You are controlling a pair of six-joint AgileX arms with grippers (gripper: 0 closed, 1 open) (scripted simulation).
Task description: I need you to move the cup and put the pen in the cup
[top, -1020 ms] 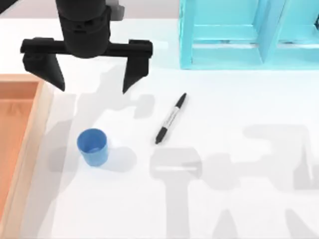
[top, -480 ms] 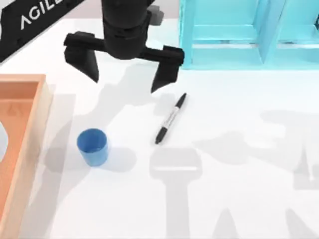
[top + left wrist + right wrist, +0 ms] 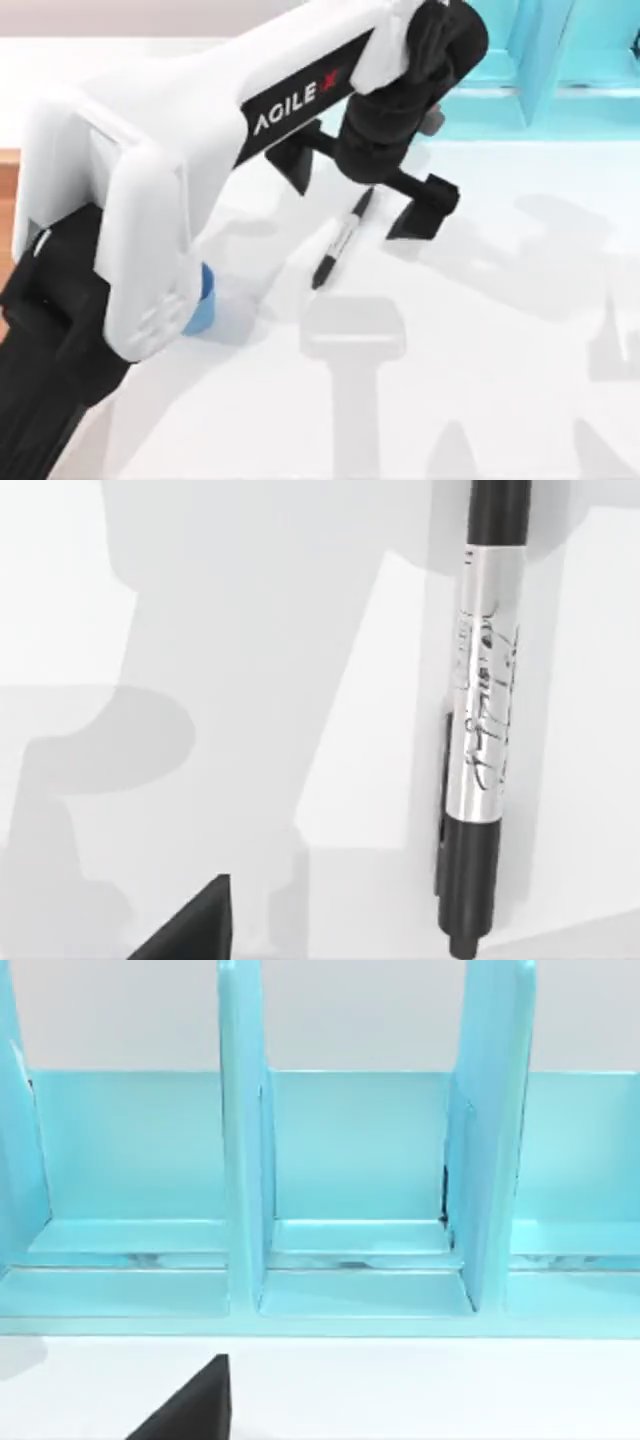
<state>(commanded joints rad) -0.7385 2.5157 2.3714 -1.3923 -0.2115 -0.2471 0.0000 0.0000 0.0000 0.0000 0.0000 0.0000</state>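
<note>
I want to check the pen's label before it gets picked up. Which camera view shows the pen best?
The left wrist view: the pen lies close up on the table, its grey-white label and scribbled print plain. In the top view the pen is small, its upper end hidden beneath the open left pincer. The right wrist view faces the turquoise shelf unit.

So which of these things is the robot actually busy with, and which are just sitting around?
Part of the job:
- slim black marker pen with a grey-white label, lying flat on the table
- small translucent blue plastic cup, mostly hidden behind the arm
- left gripper, fingers open, above the pen

Just lying about:
- large turquoise shelf unit
- white table
</note>
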